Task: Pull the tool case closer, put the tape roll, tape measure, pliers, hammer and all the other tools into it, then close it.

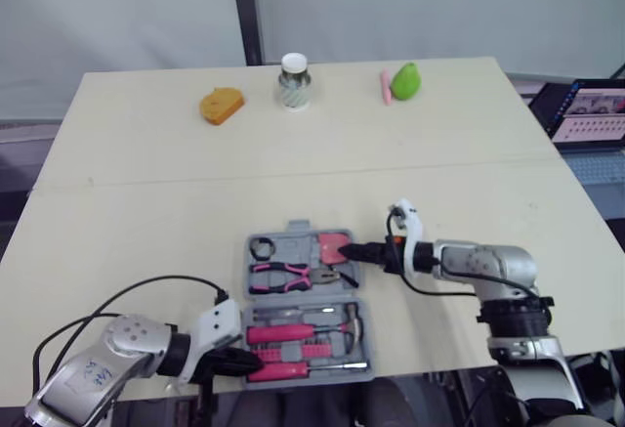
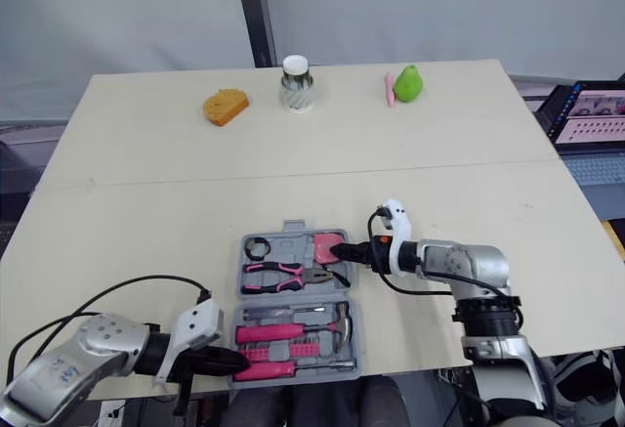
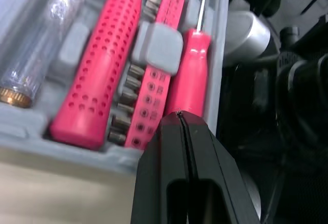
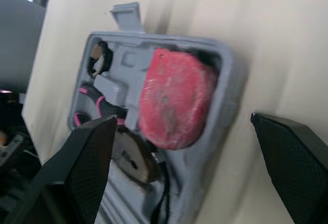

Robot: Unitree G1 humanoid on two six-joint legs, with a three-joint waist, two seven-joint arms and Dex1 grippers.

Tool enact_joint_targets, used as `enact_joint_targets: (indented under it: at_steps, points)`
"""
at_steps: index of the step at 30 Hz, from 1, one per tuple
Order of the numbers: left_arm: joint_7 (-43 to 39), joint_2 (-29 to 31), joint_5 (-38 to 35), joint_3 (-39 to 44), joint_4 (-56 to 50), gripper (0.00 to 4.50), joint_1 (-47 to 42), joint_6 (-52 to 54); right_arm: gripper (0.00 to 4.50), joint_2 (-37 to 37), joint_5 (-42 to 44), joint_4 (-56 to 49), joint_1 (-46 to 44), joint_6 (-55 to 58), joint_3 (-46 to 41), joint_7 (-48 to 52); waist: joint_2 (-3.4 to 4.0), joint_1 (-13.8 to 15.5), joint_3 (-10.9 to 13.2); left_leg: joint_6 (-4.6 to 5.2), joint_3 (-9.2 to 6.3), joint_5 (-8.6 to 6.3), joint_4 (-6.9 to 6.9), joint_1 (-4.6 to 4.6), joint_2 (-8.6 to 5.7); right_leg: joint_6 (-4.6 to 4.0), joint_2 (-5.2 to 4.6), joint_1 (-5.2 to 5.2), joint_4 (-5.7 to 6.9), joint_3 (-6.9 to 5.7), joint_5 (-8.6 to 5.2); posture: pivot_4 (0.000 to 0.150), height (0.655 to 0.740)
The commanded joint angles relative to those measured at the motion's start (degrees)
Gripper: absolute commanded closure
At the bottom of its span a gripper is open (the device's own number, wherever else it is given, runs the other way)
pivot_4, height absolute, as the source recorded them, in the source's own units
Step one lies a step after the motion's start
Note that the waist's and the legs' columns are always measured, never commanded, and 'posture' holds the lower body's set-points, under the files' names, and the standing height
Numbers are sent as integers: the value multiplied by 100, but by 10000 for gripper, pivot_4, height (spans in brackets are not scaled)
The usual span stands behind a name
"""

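Note:
The grey tool case [image 1: 308, 302] lies open near the table's front edge. Its far half holds a black tape roll [image 1: 262, 247], pink-handled pliers [image 1: 283, 276] and a pink tape measure [image 1: 334, 246]. The near half holds the hammer [image 1: 293, 333], a bit holder [image 3: 154, 80] and a red screwdriver [image 3: 187, 75]. My right gripper [image 1: 354, 251] stands open at the case's right rim, its fingers either side of the tape measure [image 4: 171, 101] without touching it. My left gripper [image 1: 244, 359] is shut with nothing in it, its tip at the case's near left corner, by the screwdriver handle.
At the far side of the table are an orange object [image 1: 222, 106], a white-lidded jar [image 1: 294, 81], a pink item [image 1: 385, 86] and a green pear [image 1: 406, 80]. A laptop [image 1: 591, 114] sits off the table's right. The case is close to the front edge.

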Motion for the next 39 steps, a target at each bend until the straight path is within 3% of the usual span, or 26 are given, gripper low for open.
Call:
enact_joint_targets:
  at_steps: [1, 11, 19, 30, 34, 39]
  points:
    - [-75, 3, 179, -145, 248, 45000, 158, -255, 823, 83, 155, -35, -8, -3, -137, -34, 0, -2, 0, 0, 0, 0, 0, 0, 0, 0, 0, -1, 0, 0, 0, 1500, 7400]
    - [-100, -51, 146, -123, 541, 45000, 285, -568, 823, -184, 589, -794, 413, -553, -93, 904, 3, -2, 1, 0, 2, 0, -4, 1, 0, 0, 0, -3, 1, 2, 0, 1500, 7400]
    - [-23, -412, -275, 44, 501, 45000, 273, -238, 823, -447, 992, -1437, 485, -717, -80, 1424, 4, -1, 2, 0, 6, 0, -6, 3, 1, 0, -1, -5, 1, 4, 0, 1500, 7400]
    - [191, -609, -319, 254, 485, 45000, 410, -130, 823, -819, 1417, -2084, 592, -703, 181, 1929, 4, 13, 2, 0, 5, 0, -3, 3, 1, 0, -1, -3, 0, 6, 0, 1500, 7400]
    - [292, -526, -637, 677, 136, 45000, 682, 153, 823, -1101, 1376, -2302, 713, -839, 368, 2165, 3, 10, 2, 0, 4, -1, -3, 3, 1, 0, -1, -1, 0, 6, 0, 1500, 7400]
    - [-43, 9, -1450, 2518, -715, 45000, 1893, 794, 823, -1602, 1432, -2681, 905, -962, 457, 2448, -3, 2, 6, -3, 3, -3, -6, -2, 8, -1, 1, -5, -5, 5, -1, 1500, 7400]
